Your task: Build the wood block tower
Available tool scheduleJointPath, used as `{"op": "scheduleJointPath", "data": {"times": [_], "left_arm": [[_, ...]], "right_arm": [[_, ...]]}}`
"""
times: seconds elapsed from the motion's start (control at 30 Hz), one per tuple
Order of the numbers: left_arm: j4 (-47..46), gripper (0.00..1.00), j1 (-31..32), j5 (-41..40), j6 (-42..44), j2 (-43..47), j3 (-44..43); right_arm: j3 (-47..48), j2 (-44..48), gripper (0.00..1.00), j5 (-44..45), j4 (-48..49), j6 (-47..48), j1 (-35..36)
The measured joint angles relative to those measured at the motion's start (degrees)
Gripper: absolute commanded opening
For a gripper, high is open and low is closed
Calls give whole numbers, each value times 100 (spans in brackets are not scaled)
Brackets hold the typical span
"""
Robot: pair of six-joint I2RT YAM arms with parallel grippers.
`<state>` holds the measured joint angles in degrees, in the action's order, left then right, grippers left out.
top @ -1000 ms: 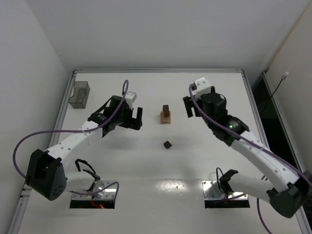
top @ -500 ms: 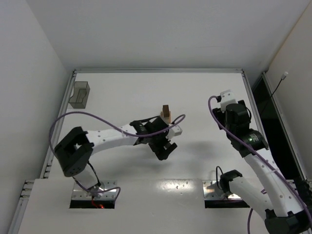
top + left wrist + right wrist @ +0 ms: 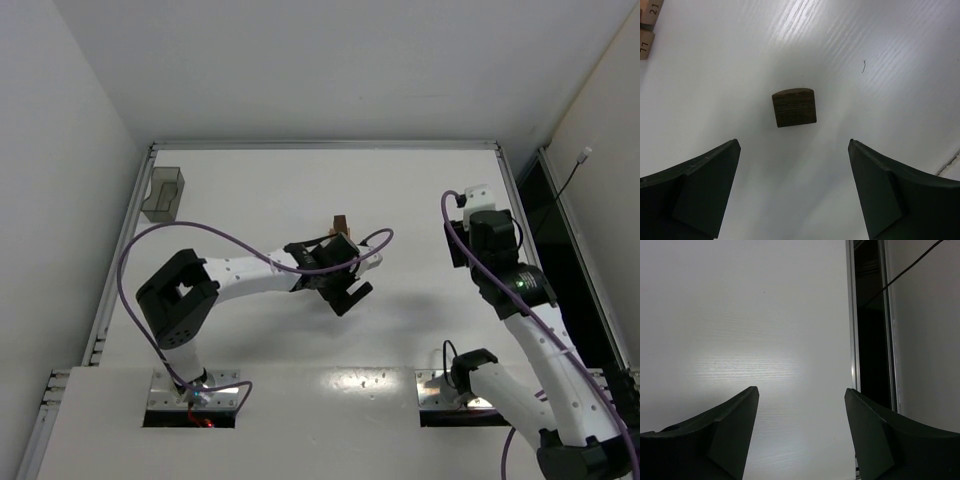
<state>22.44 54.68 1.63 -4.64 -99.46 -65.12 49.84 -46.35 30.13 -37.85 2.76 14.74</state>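
Wood block tower (image 3: 341,221), tan and dark brown stack, mid-table, partly hidden behind left arm. Left gripper (image 3: 794,145) jaws apart, empty, poised over loose dark brown wooden cube (image 3: 794,107). Right gripper (image 3: 801,392) jaws apart, empty, near right table edge. Risks: arm link brushing tower; off-centre closing skidding cube. Translucent grey plastic bin (image 3: 163,194) far left, well apart.

table: white matte top (image 3: 250,190), thin metal rail (image 3: 320,144) along its edges | walls: left wall (image 3: 60,150), back wall (image 3: 330,70), right wall (image 3: 610,110), all plain white | right side: dark gap (image 3: 545,200) between rail and right wall, thin black cable (image 3: 572,178) hanging beside it | light: soft glare (image 3: 355,380) on the near table edge
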Motion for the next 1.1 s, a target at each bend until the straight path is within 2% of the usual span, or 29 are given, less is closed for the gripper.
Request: {"op": "scheduleJointPath", "data": {"times": [0.23, 0.5, 0.57, 0.73, 0.93, 1.07, 1.1], "left_arm": [[-127, 87, 0, -20, -9, -262, -223], [-247, 76, 0, 22, -35, -525, -354], [-262, 70, 0, 31, -42, -625, -402], [-278, 68, 0, 31, -55, -839, -417], [-243, 57, -20, 9, -74, -1049, -459], [-236, 45, -70, 13, -140, -1067, -503], [-234, 39, -79, 11, -168, -1075, -518]], "right_arm": [[0, -72, 67, -85, 4, -133, -109], [0, -107, 67, -175, 4, -153, -210], [2, -122, 67, -184, 9, -155, -232], [2, -181, 67, -219, 11, -155, -282], [24, -269, 67, -238, 57, -155, -369], [24, -278, 67, -304, 85, -155, -417], [24, -280, 67, -319, 96, -155, -426]]}}
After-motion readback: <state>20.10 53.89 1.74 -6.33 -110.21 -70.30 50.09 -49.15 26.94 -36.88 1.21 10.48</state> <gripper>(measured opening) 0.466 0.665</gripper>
